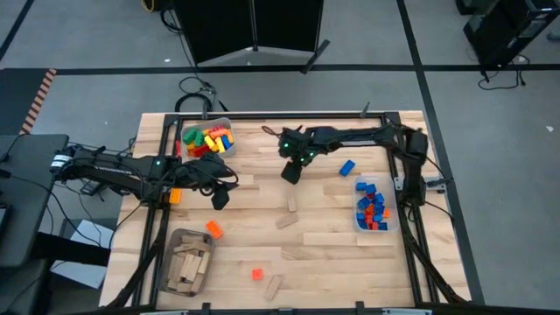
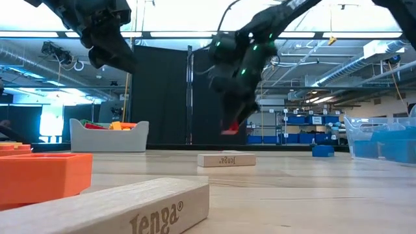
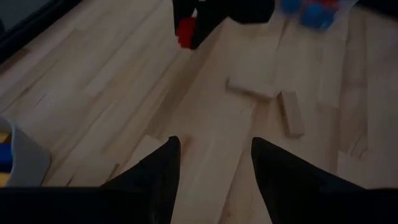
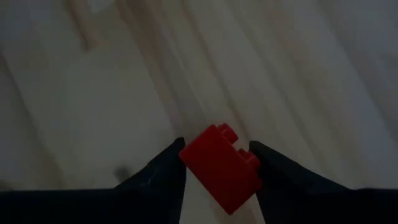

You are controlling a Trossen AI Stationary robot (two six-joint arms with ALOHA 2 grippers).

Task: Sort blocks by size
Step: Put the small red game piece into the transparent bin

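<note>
Red studded brick (image 4: 222, 167) sits clamped between the right gripper (image 4: 217, 165) fingers, lifted clear of the table (image 1: 332, 236); low view shows it hanging off the tabletop. Landmark: the clear bin of blue and red bricks (image 1: 376, 206) at the table's right edge. The held brick is well left of that bin, toward table centre and a bit farther back. A loose blue brick (image 1: 347, 167) lies between the gripper and that bin, near the bin's back corner.

Doing the step well, as a judgement: the brick looks tilted in the pads, gripped across its short sides, so carry it smoothly, keep the squeeze firm, and clear the bin wall before letting go over the bin that matches its size. This one looks small, like the bin's contents.

Left gripper (image 3: 214, 165) hovers far left of the bin, fingers parted and holding nothing, over bare wood near tan wooden pieces (image 3: 292, 112). More wooden pieces and orange bricks (image 1: 213, 229) lie scattered farther left.
</note>
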